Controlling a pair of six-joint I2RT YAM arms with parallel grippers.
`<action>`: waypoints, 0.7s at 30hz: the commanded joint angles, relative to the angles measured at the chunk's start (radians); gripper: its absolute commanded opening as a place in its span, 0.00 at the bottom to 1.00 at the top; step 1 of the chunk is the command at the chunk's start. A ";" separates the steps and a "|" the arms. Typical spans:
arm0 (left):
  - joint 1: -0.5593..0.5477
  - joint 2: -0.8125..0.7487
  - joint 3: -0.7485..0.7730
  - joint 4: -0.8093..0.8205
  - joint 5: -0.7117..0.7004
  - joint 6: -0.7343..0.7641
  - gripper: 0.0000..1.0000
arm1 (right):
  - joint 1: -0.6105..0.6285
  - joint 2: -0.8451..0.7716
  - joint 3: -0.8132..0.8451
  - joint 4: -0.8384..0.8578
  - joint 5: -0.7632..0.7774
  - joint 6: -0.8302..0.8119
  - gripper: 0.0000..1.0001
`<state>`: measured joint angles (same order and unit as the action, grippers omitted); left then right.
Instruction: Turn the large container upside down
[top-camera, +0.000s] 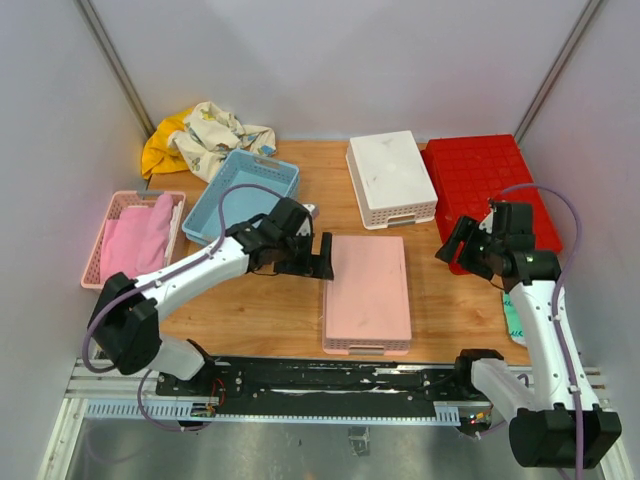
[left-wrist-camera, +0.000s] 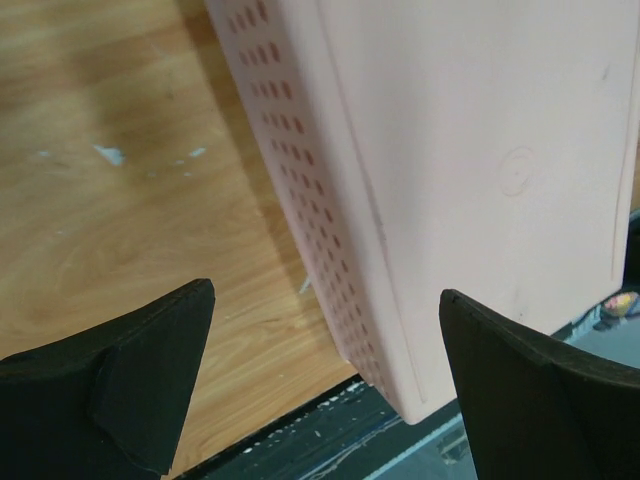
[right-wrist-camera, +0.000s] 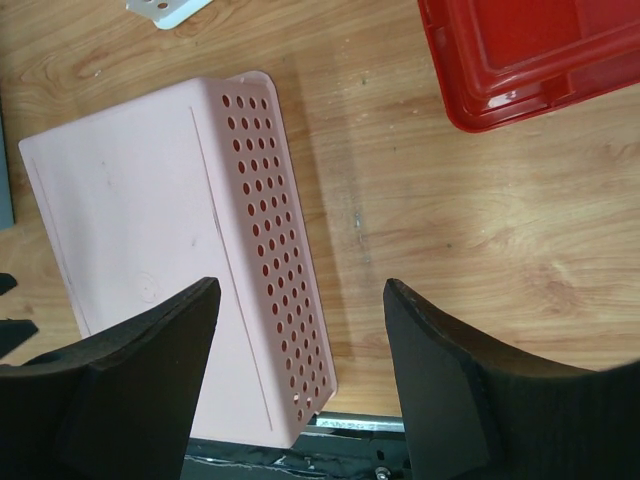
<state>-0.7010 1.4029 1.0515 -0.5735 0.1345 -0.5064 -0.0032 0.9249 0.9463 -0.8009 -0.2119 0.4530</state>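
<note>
Seemingly readying a rim grasp, the right gripper (right-wrist-camera: 300, 300) is hovering, jaws apart, beside the large red container (top-camera: 490, 185) at upper right; the left gripper (left-wrist-camera: 326, 305), likewise spread, is facing the pink basket (top-camera: 368, 290).

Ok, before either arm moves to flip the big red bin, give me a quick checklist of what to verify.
1. Right gripper open and empty: ok.
2. Left gripper open and empty: ok.
3. Right gripper lined up on the large container: not ok. It hangs over the table between the container and the pink basket.
4. Room beside the container to turn it: not ok. The white basket lies close along its left side.
5. Which face of the container is up: cannot tell. A gridded face shows from above.
</note>
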 joint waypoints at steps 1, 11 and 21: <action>-0.071 0.075 -0.025 0.158 0.114 -0.055 0.99 | -0.020 -0.015 0.049 -0.034 0.057 -0.034 0.68; -0.173 0.366 0.208 0.491 0.307 -0.072 0.99 | -0.020 -0.062 0.082 -0.042 0.061 -0.030 0.69; -0.177 0.327 0.431 0.097 0.053 0.082 0.99 | -0.020 -0.072 0.069 -0.023 0.078 -0.039 0.69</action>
<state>-0.8787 1.8156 1.4082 -0.2672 0.3473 -0.5297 -0.0032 0.8619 1.0042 -0.8265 -0.1547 0.4358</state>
